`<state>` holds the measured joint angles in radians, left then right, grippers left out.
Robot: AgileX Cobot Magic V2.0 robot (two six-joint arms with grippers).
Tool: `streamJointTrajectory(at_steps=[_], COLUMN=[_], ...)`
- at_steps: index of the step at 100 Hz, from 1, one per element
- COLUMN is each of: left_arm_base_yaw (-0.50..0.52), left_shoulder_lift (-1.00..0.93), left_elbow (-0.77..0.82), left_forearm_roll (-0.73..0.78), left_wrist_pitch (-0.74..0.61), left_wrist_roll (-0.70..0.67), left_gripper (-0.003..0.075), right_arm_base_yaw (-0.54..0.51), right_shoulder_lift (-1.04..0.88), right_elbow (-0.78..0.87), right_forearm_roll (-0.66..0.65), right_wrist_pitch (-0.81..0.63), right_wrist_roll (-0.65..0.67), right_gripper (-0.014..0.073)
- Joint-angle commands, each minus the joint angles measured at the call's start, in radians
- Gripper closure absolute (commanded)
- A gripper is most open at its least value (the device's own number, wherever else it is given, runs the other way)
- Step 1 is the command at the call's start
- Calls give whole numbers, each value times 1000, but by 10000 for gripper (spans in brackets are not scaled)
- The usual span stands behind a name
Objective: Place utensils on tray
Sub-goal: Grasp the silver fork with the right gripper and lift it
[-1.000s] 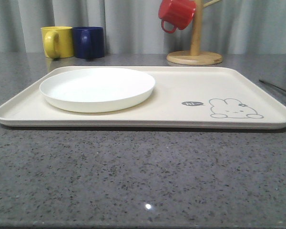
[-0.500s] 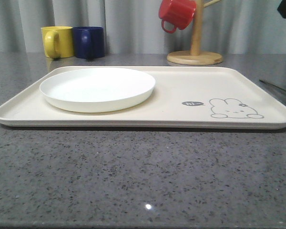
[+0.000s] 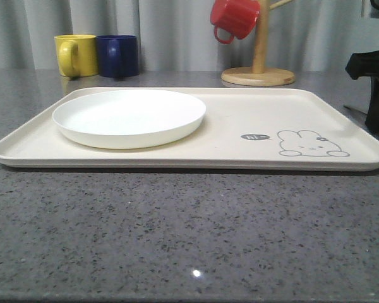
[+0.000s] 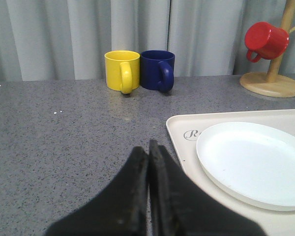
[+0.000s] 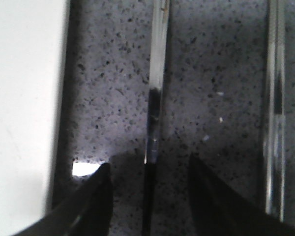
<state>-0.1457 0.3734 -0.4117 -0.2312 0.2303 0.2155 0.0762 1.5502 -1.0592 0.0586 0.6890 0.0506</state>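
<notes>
Chopsticks (image 5: 155, 93) lay on the counter just beside the tray (image 3: 252, 107), off its right rim. Our right gripper (image 5: 148, 196), higher up a second earlier, had descended there, fingers spread astride one stick. Our left gripper (image 4: 148, 162) was pressed together.

Slim silver chopsticks (image 5: 156, 98) lie flat on the counter — beside the cream tray (image 5: 24, 98).

Legible markings: tray only.
On the tray (image 3: 252, 117) you can read "hi" inside a small grey bubble (image 3: 255, 136) beside the rabbit drawing (image 3: 311, 144); at the tray corner in the left wrist view, a script word (image 4: 191, 133) begins "R", the rest hidden by the plate (image 4: 255, 162).
</notes>
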Motion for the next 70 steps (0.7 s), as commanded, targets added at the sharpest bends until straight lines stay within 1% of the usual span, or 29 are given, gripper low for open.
streamJointTrajectory(at_steps=[1, 6, 18, 25, 53, 61, 70], left_arm_base_yaw=[3, 3, 3, 3, 3, 3, 3], left_shoulder_lift=[5, 5, 5, 5, 5, 5, 5], left_elbow=[-26, -26, -26, -26, -26, -26, -26], left_forearm_roll=[-7, -7, -7, -7, -7, -7, -7], left_wrist_pitch=[-83, -83, -83, -83, -83, -83, -83], left_wrist_roll=[-12, -12, -12, -12, -12, -12, -12], left_gripper=[738, 738, 738, 738, 738, 738, 738], right_arm_base_yaw=[-1, -1, -1, -1, 8, 34, 95], right_shoulder_lift=[-22, -19, -19, -19, -62, -94, -127], right_elbow=[-34, -34, -38, -46, -159, -184, -201], right_forearm_roll=[-11, -10, -1, -1, 37, 48, 47], right_wrist_pitch=[-33, -33, -31, -23, 105, 127, 123], right_wrist_roll=[-11, -11, -11, -11, -2, 45, 127], right_gripper=[261, 312, 488, 553, 562, 562, 562])
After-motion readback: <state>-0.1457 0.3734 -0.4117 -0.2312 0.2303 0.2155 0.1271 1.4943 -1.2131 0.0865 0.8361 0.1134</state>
